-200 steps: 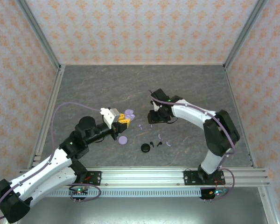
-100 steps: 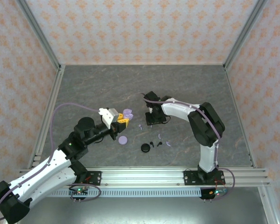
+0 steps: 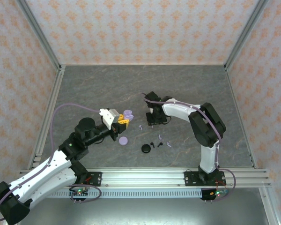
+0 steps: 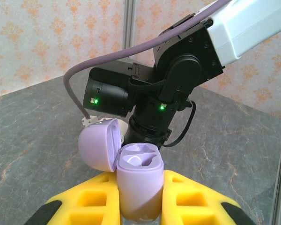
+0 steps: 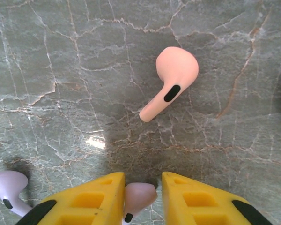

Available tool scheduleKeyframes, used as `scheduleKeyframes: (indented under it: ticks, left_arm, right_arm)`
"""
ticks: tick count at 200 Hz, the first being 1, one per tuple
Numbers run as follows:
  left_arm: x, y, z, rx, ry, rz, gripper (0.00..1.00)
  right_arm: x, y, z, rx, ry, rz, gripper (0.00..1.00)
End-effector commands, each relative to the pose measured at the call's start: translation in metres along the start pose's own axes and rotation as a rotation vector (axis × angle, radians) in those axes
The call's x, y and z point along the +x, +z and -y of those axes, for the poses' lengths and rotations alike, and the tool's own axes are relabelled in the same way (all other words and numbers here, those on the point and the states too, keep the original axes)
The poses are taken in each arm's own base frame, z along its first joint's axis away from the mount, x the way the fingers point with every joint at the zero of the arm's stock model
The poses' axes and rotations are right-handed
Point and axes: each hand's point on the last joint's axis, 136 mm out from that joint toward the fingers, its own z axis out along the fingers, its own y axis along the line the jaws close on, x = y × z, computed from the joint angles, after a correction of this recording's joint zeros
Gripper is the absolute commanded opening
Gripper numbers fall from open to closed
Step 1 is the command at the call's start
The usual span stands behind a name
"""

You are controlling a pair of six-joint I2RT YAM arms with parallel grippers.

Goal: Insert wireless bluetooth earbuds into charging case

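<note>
Earbuds (image 3: 170, 144) lie loose on the grey, stone-patterned surface (image 3: 107, 84) between 2 robot arms; none looks seated in a case yet.

The left gripper (image 4: 140, 180) holds a lavender charging case (image 4: 139, 185) upright above the surface, its yellow jaws pressed against the case's 2 sides. The lid is flipped open to the left. Both wells inside look empty, though their depths are hard to read.

The right gripper (image 5: 143, 180) is down at the surface just right of the held case. A pale lavender earbud (image 5: 138, 197) lies between its yellow jaws, which stand close on either side. I cannot tell whether they are pinching it yet.

From the right wrist, a pink earbud (image 5: 171, 89) lies apart ahead of the jaws, and another lavender earbud (image 5: 9, 187) sits just beside the left jaw.

From above, a round lavender case (image 3: 123, 140) and a round black case (image 3: 145, 148) rest nearer the arm bases, with small black earbuds (image 3: 152, 144) just beside the black one.

Judged from this, the task is at an early stage: the case is opened and presented, 1 earbud is about to be picked up, and every insertion remains to be done.
</note>
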Motion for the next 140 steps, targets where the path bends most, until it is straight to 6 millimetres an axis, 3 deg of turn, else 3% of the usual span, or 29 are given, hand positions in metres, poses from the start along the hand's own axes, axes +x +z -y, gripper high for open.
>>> scheduleKeyframes:
  ticks: [1,38,60,88,140]
  left_arm:
    - [-0.006,0.0,-0.002,-0.016,0.009,0.009,0.0]
    - [-0.007,0.002,-0.001,-0.013,0.009,0.009,0.0]
    - [-0.011,0.004,-0.002,-0.013,-0.003,0.026,0.0]
    - [-0.025,0.005,-0.001,-0.008,-0.021,0.09,0.0]
    - [-0.04,0.01,-0.003,-0.012,-0.02,0.134,0.0]
  right_arm:
    - [0.018,0.009,-0.001,0.002,0.008,-0.061,0.27]
    - [0.018,0.003,-0.005,-0.021,0.004,-0.053,0.19]
    - [0.005,-0.017,-0.009,-0.041,-0.007,0.034,0.18]
    - [-0.019,-0.062,-0.02,-0.095,-0.013,0.198,0.18]
    - [-0.046,-0.168,-0.045,-0.281,-0.001,0.502,0.18]
